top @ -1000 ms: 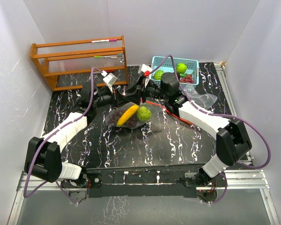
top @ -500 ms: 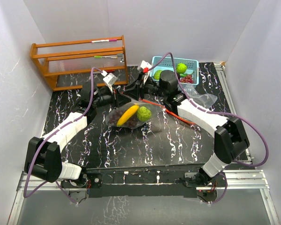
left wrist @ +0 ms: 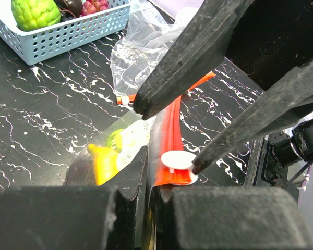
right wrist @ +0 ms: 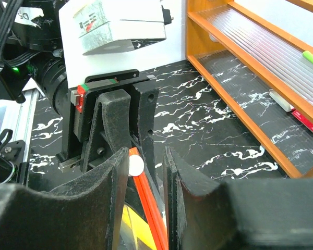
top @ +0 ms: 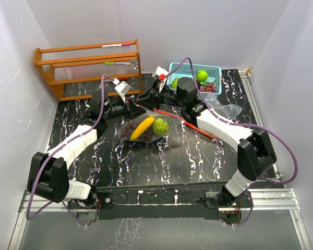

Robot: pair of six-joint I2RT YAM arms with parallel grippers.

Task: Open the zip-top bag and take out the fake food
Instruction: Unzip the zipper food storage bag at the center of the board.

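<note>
While the left tool (left wrist: 150,183) clamps the clear bag's (top: 138,119) red zip strip (left wrist: 169,125), the parted right tool (right wrist: 144,169) should pinch its round white slider (left wrist: 176,159) squarely, pulling straight.

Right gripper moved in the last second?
Yes. The right gripper shifted left, away from the basket, toward the rack.

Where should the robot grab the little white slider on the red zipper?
Pinch the white slider across its two flat faces, one finger on each side of the red zipper strip. Come from the free side, opposite the left gripper that clamps the strip right beside it.
</note>
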